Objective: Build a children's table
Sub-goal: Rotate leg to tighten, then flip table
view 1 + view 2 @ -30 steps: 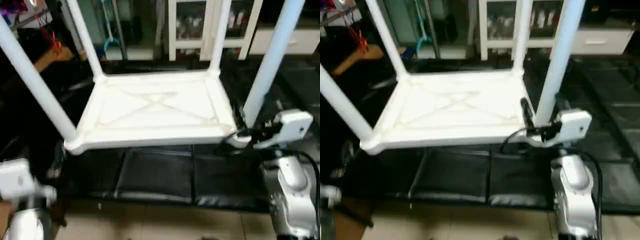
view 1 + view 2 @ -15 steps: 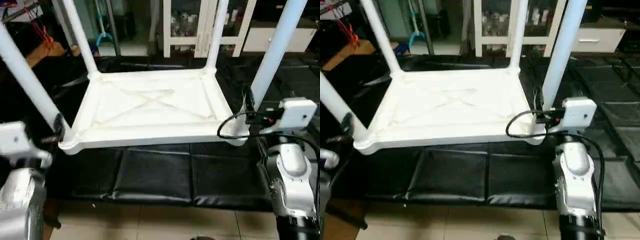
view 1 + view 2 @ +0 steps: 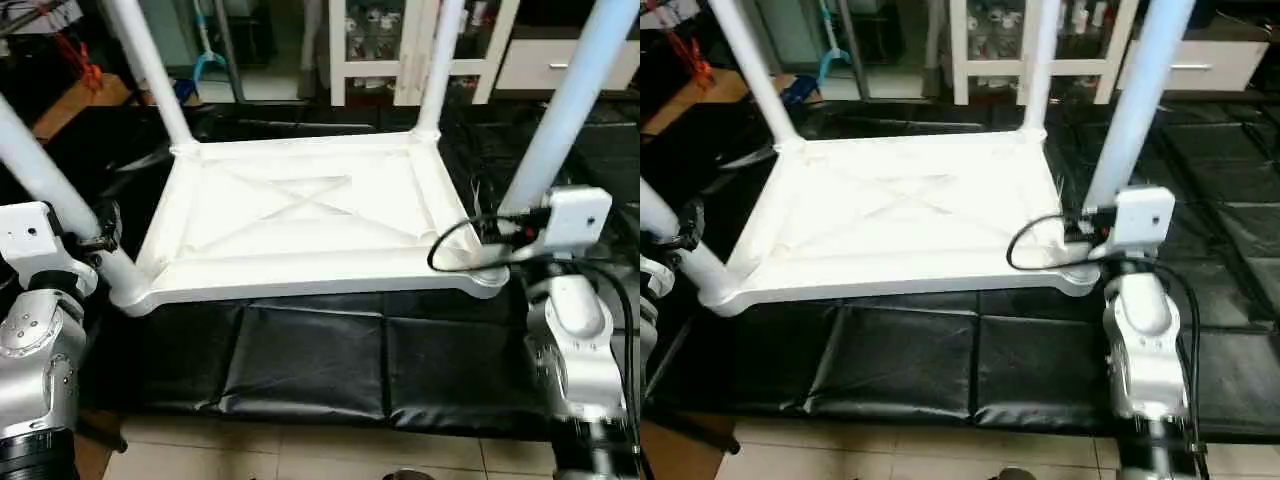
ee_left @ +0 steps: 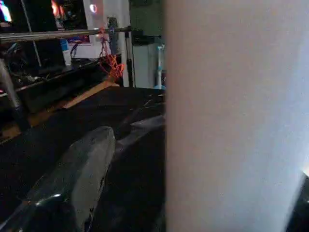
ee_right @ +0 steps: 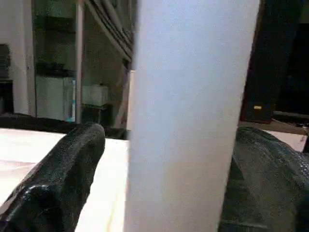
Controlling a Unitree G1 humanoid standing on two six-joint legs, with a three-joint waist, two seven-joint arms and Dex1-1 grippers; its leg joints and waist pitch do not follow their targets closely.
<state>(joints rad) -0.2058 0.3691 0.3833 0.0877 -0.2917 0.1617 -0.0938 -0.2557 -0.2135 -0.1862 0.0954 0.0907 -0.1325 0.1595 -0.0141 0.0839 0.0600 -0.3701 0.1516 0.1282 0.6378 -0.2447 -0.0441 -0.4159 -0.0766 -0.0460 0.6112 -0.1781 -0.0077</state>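
Left eye view: lying upside down on the black-covered table, the white tabletop (image 3: 300, 215), ribbed underside facing up with a crossed rib pattern. Standing up from its four corner sockets, four white legs: near left leg (image 3: 40, 175), near right leg (image 3: 570, 110), far left leg (image 3: 150, 70), far right leg (image 3: 440, 65). Reaching in at the tabletop's near left corner, the left gripper (image 3: 100, 235), its black fingers set around the near left leg just above the socket. Sitting at the tabletop's near right corner, the right gripper (image 3: 497, 225), beside the base of the near right leg, with a black cable (image 3: 455, 240) looping in front of the tabletop's edge. Standing beyond the tabletop's far edge, a white glass-door cabinet (image 3: 420, 40).

Right eye view: showing the same layout, tabletop flat on the black-covered table, right gripper at the foot of the near right leg.

Left wrist view: rising close ahead, the near left leg, with one black finger (image 4: 77, 179) beside it and not visibly touching; other finger barely showing past the leg; cannot tell whether clenched.

Right wrist view: standing between the two black fingers (image 5: 63, 179), the near right leg, both fingers lying close along its sides, grasping it.
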